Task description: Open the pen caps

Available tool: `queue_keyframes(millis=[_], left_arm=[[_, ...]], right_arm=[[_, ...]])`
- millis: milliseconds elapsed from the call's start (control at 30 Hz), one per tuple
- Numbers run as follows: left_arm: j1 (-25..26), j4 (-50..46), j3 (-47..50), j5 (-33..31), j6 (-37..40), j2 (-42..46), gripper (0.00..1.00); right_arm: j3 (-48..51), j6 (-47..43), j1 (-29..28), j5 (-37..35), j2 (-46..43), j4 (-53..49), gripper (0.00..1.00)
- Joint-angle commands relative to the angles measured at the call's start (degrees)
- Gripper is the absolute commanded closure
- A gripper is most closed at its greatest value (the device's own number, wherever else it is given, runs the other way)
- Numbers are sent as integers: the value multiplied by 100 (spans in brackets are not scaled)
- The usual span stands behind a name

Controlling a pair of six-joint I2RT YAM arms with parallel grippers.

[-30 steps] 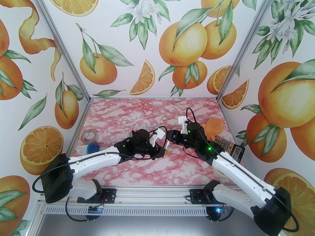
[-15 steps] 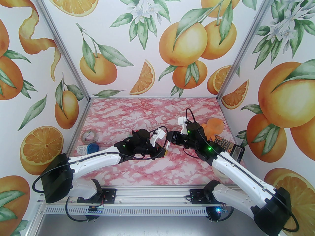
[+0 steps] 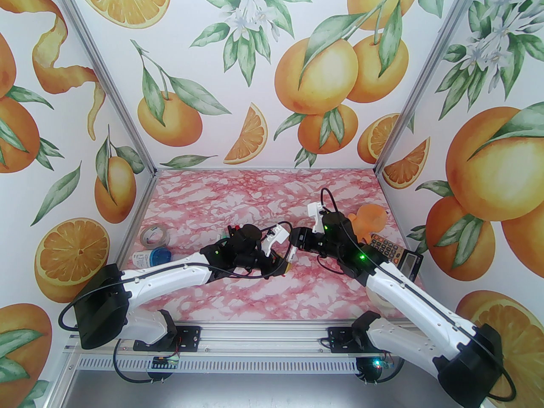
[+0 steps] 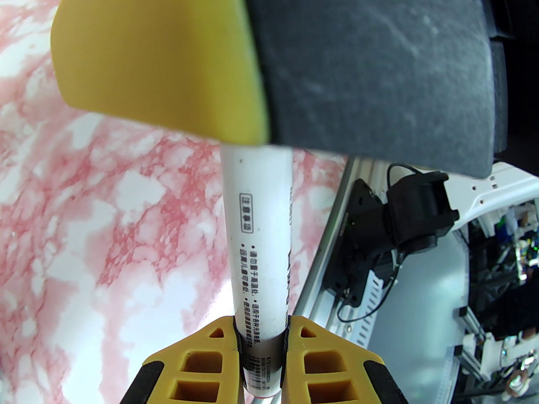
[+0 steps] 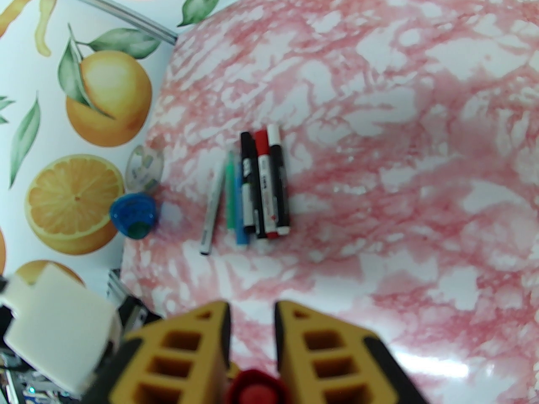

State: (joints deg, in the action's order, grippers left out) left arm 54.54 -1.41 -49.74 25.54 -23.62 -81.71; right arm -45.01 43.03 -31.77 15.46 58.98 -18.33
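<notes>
The white-barrelled pen (image 4: 259, 242) is held in the air over the middle of the worktop (image 5: 400, 141), bridging the two arms. The left jaws are pressed onto its rear end. Its long axis runs straight from them to the right jaws, which cover the far end. From the right wrist the red cap (image 5: 252, 387) sits end-on between the right jaws, which look closed against its sides. The coming pull therefore has to run along that barrel line, the right arm drawing away from the left; any sideways drift would likely bend the pen in the left grip. The other pens (image 5: 252, 187) lie side by side on the worktop, left of centre, close together.
</notes>
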Motion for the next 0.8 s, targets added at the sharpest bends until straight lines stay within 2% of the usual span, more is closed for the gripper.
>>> queue_keyframes(millis=[0,233,533,667,767], left_arm=[[35,25,-193,19,82,-31,90],[34,49,-103,-71,51,74,89],[43,519,91,10,-121,156,65],[43,587,149,-62,-157,178,64],[38,658,176,-73,-228,165,68]], right_arm=[[-35,-49,42,-61,-9,-22,78],[0,-7,46,-95,-29,-4,82],[168,490,44,200,-114,514,84],[234,562,47,283,-141,570,85],[295,618,41,351,-193,640,85]])
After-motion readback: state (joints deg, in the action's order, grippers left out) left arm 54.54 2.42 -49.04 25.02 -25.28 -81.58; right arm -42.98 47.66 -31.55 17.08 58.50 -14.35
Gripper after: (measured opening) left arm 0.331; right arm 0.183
